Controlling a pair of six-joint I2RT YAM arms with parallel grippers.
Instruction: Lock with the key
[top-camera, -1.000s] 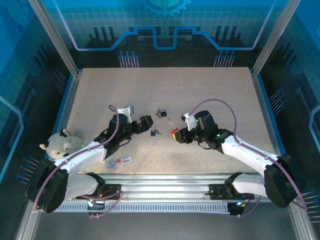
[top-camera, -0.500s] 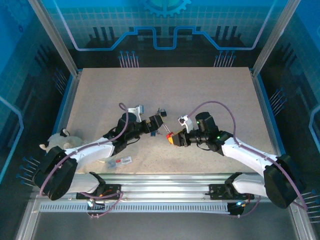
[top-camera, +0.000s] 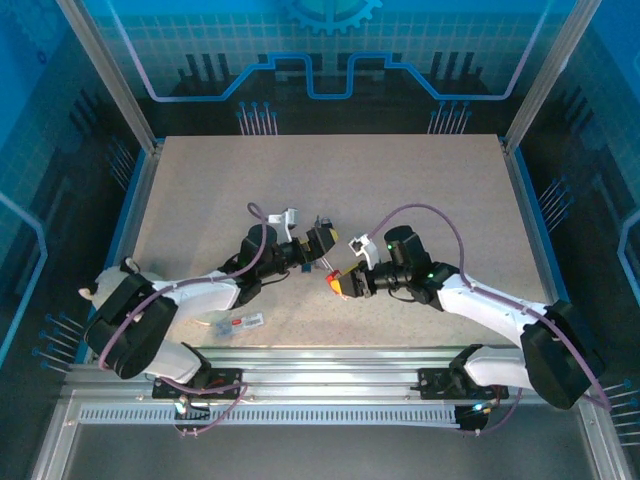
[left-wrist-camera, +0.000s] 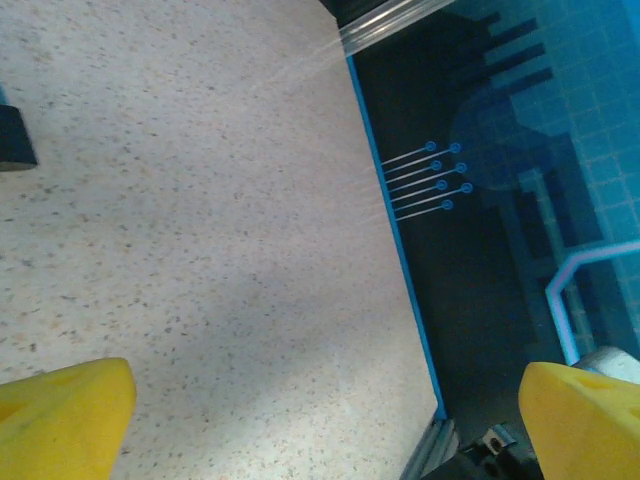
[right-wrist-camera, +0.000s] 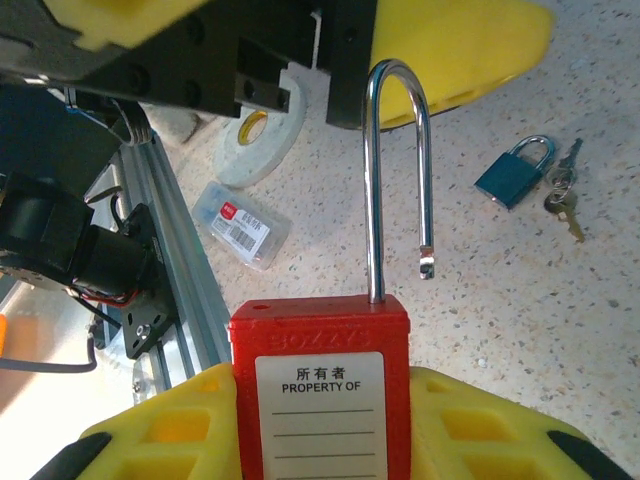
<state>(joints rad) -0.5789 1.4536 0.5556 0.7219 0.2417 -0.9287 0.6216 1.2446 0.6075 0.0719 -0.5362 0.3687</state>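
The red padlock (right-wrist-camera: 320, 350) is clamped upright by its body between the jaws of the right gripper (right-wrist-camera: 318, 435), above the table (right-wrist-camera: 600, 330), and its shackle (right-wrist-camera: 395, 170) is standing open. The jaws of the left gripper (left-wrist-camera: 320, 415) are spread wide with nothing between them, and this gripper is seen just beyond the top of the shackle. A collision is therefore the nearest risk: if the shackle is pushed, the red padlock can be twisted or pulled out of the hold. No key is held. Some keys (right-wrist-camera: 562, 195) are lying on the table to the right of the red padlock in the right wrist view, beside a blue padlock (right-wrist-camera: 512, 170). Whether they fit cannot be told. Being thin and flat, they may be missed or slid away.
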